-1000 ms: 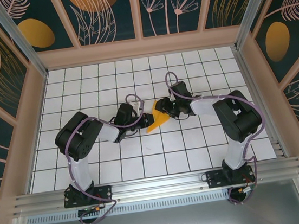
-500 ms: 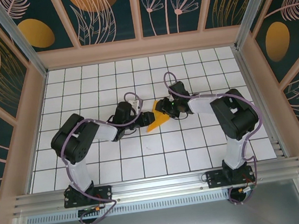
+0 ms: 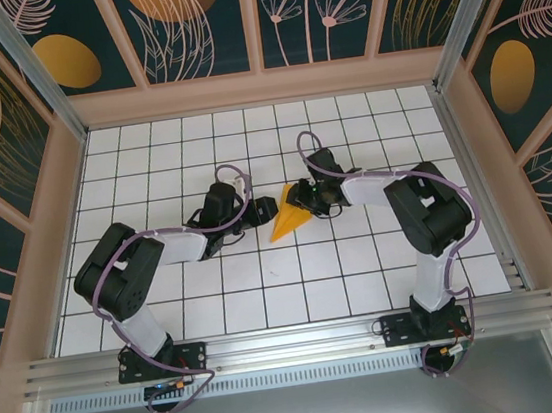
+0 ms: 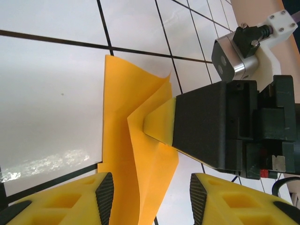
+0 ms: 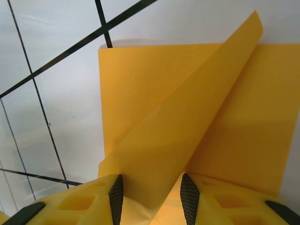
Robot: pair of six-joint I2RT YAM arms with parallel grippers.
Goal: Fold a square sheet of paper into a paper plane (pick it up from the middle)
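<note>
**Item:** sheet of paper (image 3: 287, 215), orange-yellow, partly folded into a pointed wedge. It lay on the white gridded table (image 3: 364, 266) near its middle, between the two grippers, with its point toward the near left. One raised flap (image 5: 187, 117) stood up off the layer beneath.

**Left gripper** (image 3: 257, 213): at the sheet's left side. Jaws stood partway apart and clear of the paper. Both pads were lifted above the table. Not clamped.

**Right gripper** (image 3: 300, 199): at the sheet's far right end. Jaws stood partway apart with the flap rising between the pads. No pinch was seen.

**Step in hand, as judged:** bringing the flap over into a crease.

**Handling notes:**
- The right gripper would do best to close on the flap near its free edge.
- It should then carry the flap low across until the edges meet, without dragging the lower layer.
- The left gripper should pin the flat part beside the fold line, not on it.
- The paper looked thin, so it would likely buckle or slide on the smooth tiles if pulled quickly.
</note>
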